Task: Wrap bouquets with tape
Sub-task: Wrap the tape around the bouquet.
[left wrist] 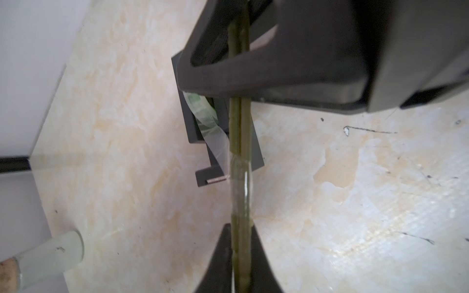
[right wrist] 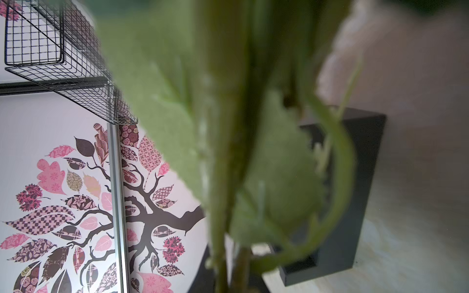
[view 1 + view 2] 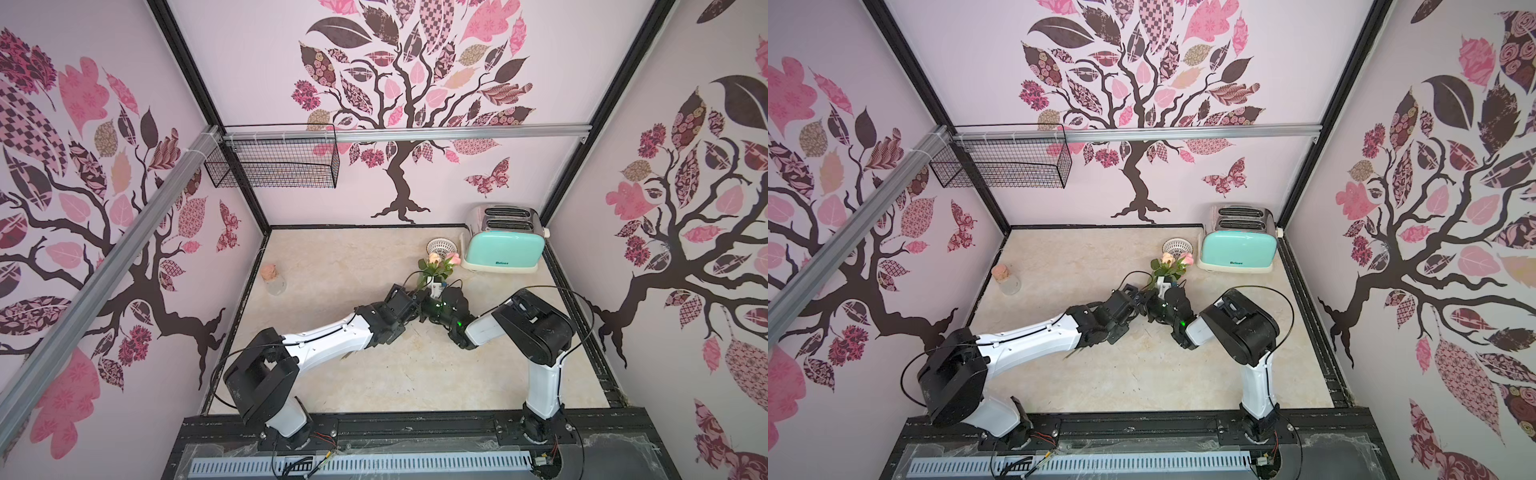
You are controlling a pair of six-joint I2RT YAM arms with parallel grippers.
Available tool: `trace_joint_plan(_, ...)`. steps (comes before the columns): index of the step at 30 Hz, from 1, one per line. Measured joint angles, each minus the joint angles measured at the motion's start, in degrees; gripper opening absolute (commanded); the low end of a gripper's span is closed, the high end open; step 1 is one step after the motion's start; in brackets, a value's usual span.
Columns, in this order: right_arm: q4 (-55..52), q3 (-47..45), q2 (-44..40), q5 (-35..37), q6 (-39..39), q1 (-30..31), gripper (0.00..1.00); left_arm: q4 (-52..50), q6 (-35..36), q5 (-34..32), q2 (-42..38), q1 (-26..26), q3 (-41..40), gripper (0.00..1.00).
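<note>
The bouquet (image 3: 437, 265) of pink and peach roses is held slanting in both top views, above where my two grippers meet. Its green stems (image 1: 239, 142) run between the fingertips of my left gripper (image 1: 240, 253), whose fingers flank them closely, a thin gap showing on one side. My right gripper (image 1: 241, 76) is shut on the stems higher up, and leaves (image 2: 266, 177) fill its wrist view. The black tape dispenser (image 1: 189, 121) lies on the table under the stems. A clear strip from its roll (image 1: 203, 114) reaches the stems, where tape (image 1: 239, 182) is wound around them.
A mint toaster (image 3: 503, 249) and a white mesh bowl (image 3: 441, 247) stand at the back right, close behind the blooms. A corked glass jar (image 3: 274, 279) stands at the left wall. A black wire basket (image 3: 274, 162) hangs high on the back wall.
</note>
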Motion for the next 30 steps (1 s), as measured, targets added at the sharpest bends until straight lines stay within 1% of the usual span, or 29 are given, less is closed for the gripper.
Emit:
trace_joint_plan(3, 1.81, -0.57, 0.02, 0.52, -0.83, 0.07, 0.0, -1.46, -3.8, 10.27, -2.95, 4.81, 0.15, 0.37)
trace_joint_plan(7, 6.05, -1.03, 0.02, 2.19, -2.36, 0.07, 0.0, -1.99, -10.47, 28.65, -7.48, 14.91, 0.17, 0.43)
trace_joint_plan(10, 8.66, -1.38, 0.02, 3.15, -4.22, 0.0, 0.0, -0.66, -15.69, 40.94, -8.26, 20.94, 0.17, 0.43)
trace_joint_plan(13, 10.64, -2.1, 0.02, 3.37, -6.05, 0.07, 0.0, 1.84, -20.37, 52.35, -6.97, 25.62, 0.13, 0.44)
trace_joint_plan(15, 11.23, -2.16, 0.02, 3.56, -7.15, 0.07, 0.0, 2.97, -22.16, 57.9, -4.81, 26.82, 0.13, 0.44)
trace_joint_plan(18, 12.26, -2.16, 0.02, 4.0, -8.31, 0.07, 0.0, 3.56, -24.15, 64.28, -0.33, 26.93, 0.13, 0.44)
trace_joint_plan(21, 12.92, -2.16, 0.04, 4.24, -8.94, 0.07, 0.0, 3.76, -25.24, 68.22, 3.52, 26.82, 0.13, 0.42)
trace_joint_plan(22, 13.14, -2.16, 0.04, 4.31, -9.11, 0.07, 0.0, 3.67, -25.38, 68.89, 4.35, 26.82, 0.13, 0.4)
trace_joint_plan(23, 13.25, -2.16, 0.09, 4.39, -9.31, 0.07, 0.0, 3.63, -25.35, 69.51, 4.96, 26.82, 0.13, 0.34)
trace_joint_plan(24, 13.35, -2.16, 0.15, 4.44, -9.53, 0.07, 0.0, 3.72, -25.14, 70.12, 5.22, 26.82, 0.13, 0.23)
trace_joint_plan(25, 13.2, -2.16, 0.22, 4.5, -9.66, 0.07, 0.0, 3.91, -24.92, 71.1, 5.38, 26.82, 0.15, 0.05)
trace_joint_plan(26, 13.0, -2.19, 0.35, 4.57, -9.77, 0.07, 0.0, 4.04, -24.81, 72.19, 5.35, 26.62, 0.2, 0.0)
trace_joint_plan(27, 12.59, -2.21, 0.5, 4.87, -9.77, 0.04, 0.0, 4.26, -24.24, 73.33, 5.31, 26.4, 0.39, 0.0)
trace_joint_plan(29, 13.0, -2.51, 0.79, 5.09, -9.27, -0.13, 0.15, 3.54, -23.47, 72.59, 5.16, 25.83, 1.16, 0.0)
trace_joint_plan(30, 13.25, -2.56, 0.79, 5.11, -9.25, -0.11, 0.19, 3.15, -22.88, 72.17, 5.16, 25.83, 1.29, 0.0)
